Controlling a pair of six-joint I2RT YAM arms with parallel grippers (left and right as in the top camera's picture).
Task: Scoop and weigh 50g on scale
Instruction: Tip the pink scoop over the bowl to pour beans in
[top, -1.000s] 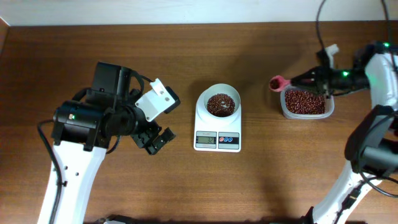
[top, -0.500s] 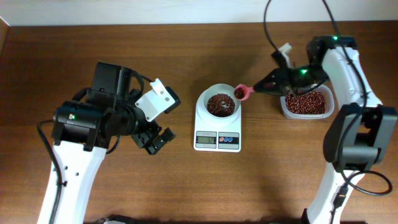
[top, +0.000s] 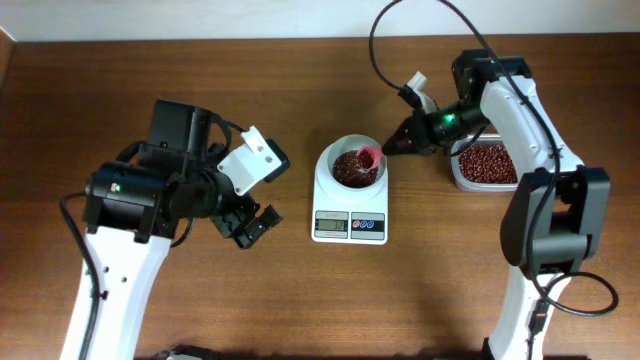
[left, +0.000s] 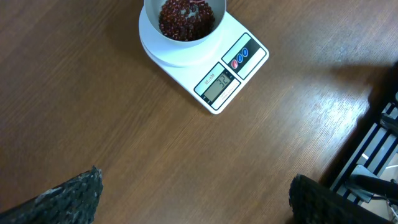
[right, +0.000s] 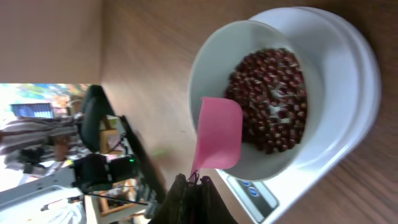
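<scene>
Right pincer (top: 397, 145) holds scoop (top: 369, 155) over beans (top: 350, 169) in bowl (top: 327, 160) on scale (top: 349, 227).

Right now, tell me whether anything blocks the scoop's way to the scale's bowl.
Nothing visible does. The right gripper holds the pink scoop already over the bowl's rim, next to the beans.

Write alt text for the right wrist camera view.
The right pincer, shut on the handle of a pink scoop, holds it over the edge of a white bowl of dark red-brown beans. The bowl sits on a white scale on a wooden table.
</scene>
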